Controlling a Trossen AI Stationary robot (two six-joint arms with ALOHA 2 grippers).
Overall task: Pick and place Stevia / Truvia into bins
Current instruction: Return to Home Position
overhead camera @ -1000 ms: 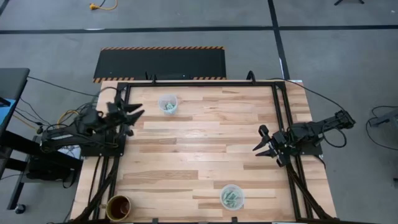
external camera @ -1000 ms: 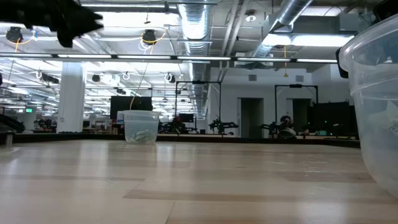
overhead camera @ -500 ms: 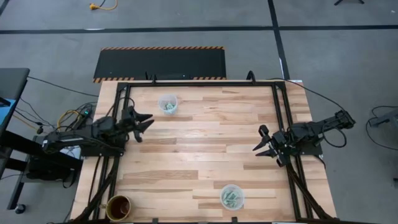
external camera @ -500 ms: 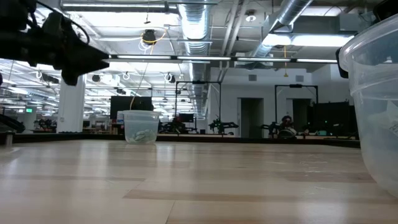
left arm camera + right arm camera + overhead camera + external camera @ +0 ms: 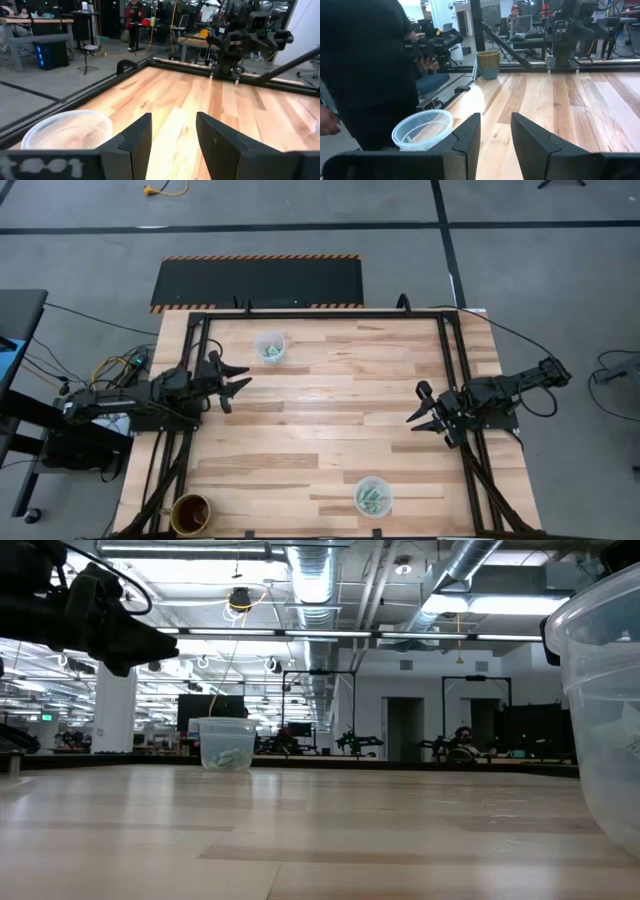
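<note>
Pale green and white Stevia packets (image 5: 269, 351) lie inside the far clear cup (image 5: 269, 346), and more packets (image 5: 373, 499) lie inside the near clear cup (image 5: 373, 496). I see no loose packet on the wood. My left gripper (image 5: 238, 383) hovers open above the table's left part, a little nearer and to the left of the far cup (image 5: 67, 130). My right gripper (image 5: 417, 412) waits open by the right rail, farther back than the near cup (image 5: 422, 130). The low view shows the far cup (image 5: 227, 743) standing upright on its base.
A brown, dark-rimmed cup (image 5: 190, 513) stands at the near left corner. Black rails (image 5: 450, 370) frame the tabletop. A person in dark clothes (image 5: 365, 65) stands beside the table's near edge. Bare wood lies between the two clear cups.
My left gripper has swung from the far left rail toward the table's right and a little toward the near edge, and has come down lower. It has stayed open. The cups and my right arm have kept still.
</note>
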